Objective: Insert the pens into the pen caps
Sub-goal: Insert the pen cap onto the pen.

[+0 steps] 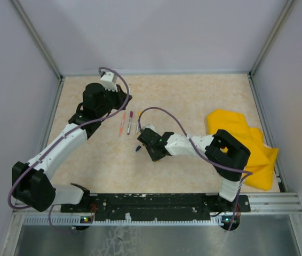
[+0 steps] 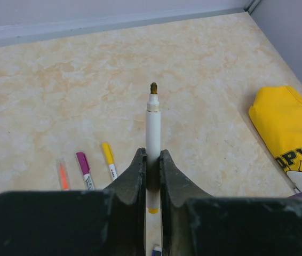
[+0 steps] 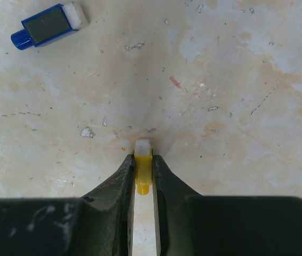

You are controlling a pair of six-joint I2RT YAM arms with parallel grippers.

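**Pincers each grip one half, pen and cap not yet joined**

Left pincer (image 2: 151, 160) is pressed together on the lower barrel of a white pen (image 2: 153, 125). It holds the pen up off the table (image 2: 44, 96) with the bare, brownish tip pointing away from the fingers. Nothing covers that tip. Right pincer (image 3: 143, 160) is down at the tabletop, its two fingers closed tight on a small yellow cap (image 3: 143, 169). The cap's white end pokes out just past the fingertips, and I can't tell whether it touches the surface or sits a hair above it.

From where I stand, the job looks partly done. Three pens lie side by side to the left of the held pen: an orange pen (image 2: 63, 175), a purple-capped pen (image 2: 84, 169) and a yellow-capped pen (image 2: 109, 160). All three seem to have their caps on, though the orange one is too small to be sure.

A blue cap (image 3: 47, 24) lies loose on its side, apart from the right pincer. I can't make out a pen for it.

In the overhead view the two pincers are well apart, so bringing the bare tip to the yellow cap is yet to be done. The blue cap also waits.

A yellow cloth (image 1: 241, 144) sits off to the right, out of the way.
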